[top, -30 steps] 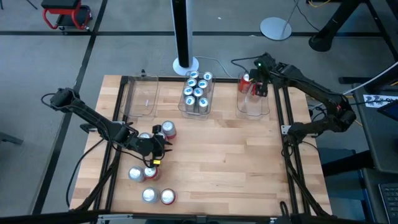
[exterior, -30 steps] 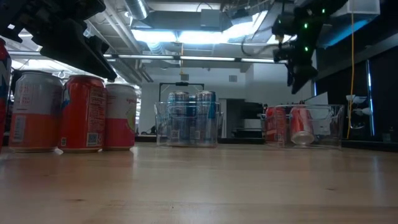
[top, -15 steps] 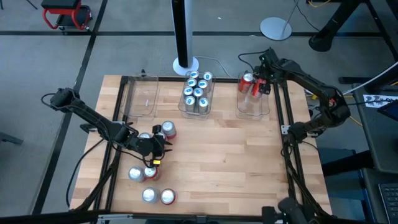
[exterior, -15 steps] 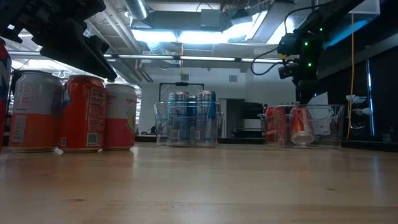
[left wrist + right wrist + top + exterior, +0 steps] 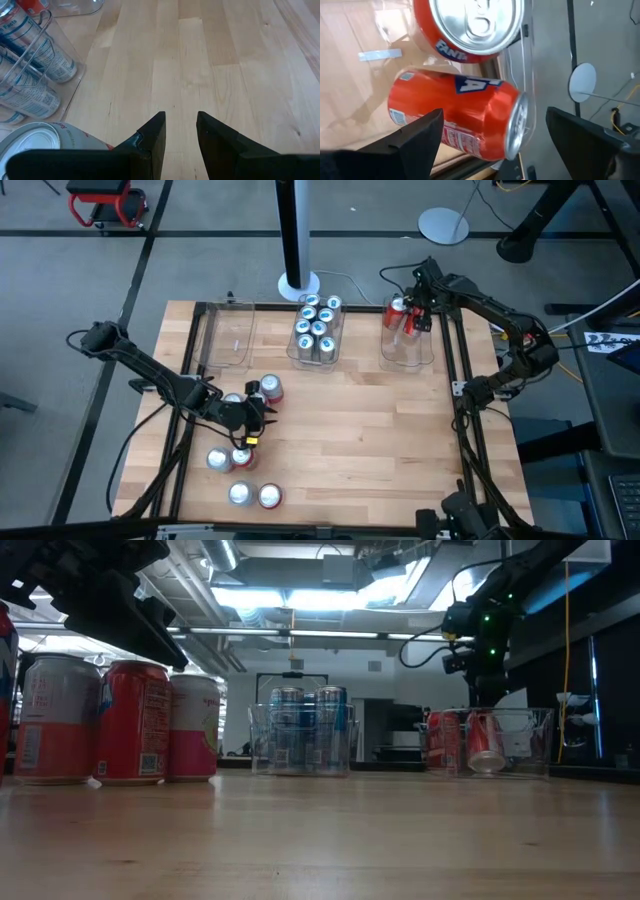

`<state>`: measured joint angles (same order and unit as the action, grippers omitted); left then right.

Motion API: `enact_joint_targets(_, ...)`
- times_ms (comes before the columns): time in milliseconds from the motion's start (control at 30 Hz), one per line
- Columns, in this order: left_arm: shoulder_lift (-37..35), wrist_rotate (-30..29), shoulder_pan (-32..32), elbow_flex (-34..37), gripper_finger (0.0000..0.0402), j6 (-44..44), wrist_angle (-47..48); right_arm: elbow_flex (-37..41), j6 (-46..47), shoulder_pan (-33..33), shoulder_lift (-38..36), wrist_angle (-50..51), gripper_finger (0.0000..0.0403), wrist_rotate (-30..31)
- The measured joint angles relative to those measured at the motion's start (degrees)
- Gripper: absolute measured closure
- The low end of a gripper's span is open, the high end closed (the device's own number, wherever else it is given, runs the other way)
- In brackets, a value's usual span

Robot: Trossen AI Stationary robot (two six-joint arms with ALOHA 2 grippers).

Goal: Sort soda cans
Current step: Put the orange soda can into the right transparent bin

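My right gripper (image 5: 414, 313) hangs open over the clear right bin (image 5: 407, 348) at the table's far edge. In the right wrist view its fingers (image 5: 417, 135) stand on either side of an orange can (image 5: 460, 115) that leans at a tilt in the bin, next to an upright orange can (image 5: 475, 25). My left gripper (image 5: 262, 418) is nearly closed, low over the table's near left part beside a loose group of red, pink and silver cans (image 5: 270, 388). One silver-topped can (image 5: 35, 142) shows beside its fingers.
The middle bin (image 5: 318, 328) is packed with blue cans, and the left bin (image 5: 228, 338) holds none. More loose cans (image 5: 242, 458) stand near the table's near left corner (image 5: 255, 495). Black frame rails (image 5: 462, 370) run along the table's sides. Bare wood lies between the bins and the near right.
The right arm has shifted its pose above the right bin, with its gripper staying over the orange cans. The left arm and all cans have kept still.
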<state>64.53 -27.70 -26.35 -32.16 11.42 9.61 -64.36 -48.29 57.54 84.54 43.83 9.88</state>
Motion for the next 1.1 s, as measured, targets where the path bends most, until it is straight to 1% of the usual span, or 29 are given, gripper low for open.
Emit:
enact_joint_targets(333, 0.0, 0.0, 0.0, 0.0, 0.03, 0.0, 0.0, 0.0, 0.3, 1.1, 0.6, 1.5, 0.0052, -2.6)
enact_joint_targets(767, 0.0, 0.0, 0.0, 0.0, 0.03, 0.0, -0.1, 0.0, 0.4, 1.0, 1.1, 3.4, 0.0054, -2.4)
enact_joint_targets(833, 0.0, 0.0, 0.0, 0.0, 0.03, 0.0, -0.1, 0.0, 0.4, 1.0, 1.4, 3.2, 0.0065, -2.0)
enact_joint_targets(900, 0.0, 0.0, 0.0, 0.0, 0.03, 0.0, -0.2, 0.0, 0.4, 1.0, 1.7, 3.1, 0.0086, -1.6)
enact_joint_targets(1100, 0.0, 0.0, 0.0, 0.0, 0.03, 0.0, -0.2, 0.0, 0.1, 1.0, 1.8, 2.8, 0.0176, -1.4)
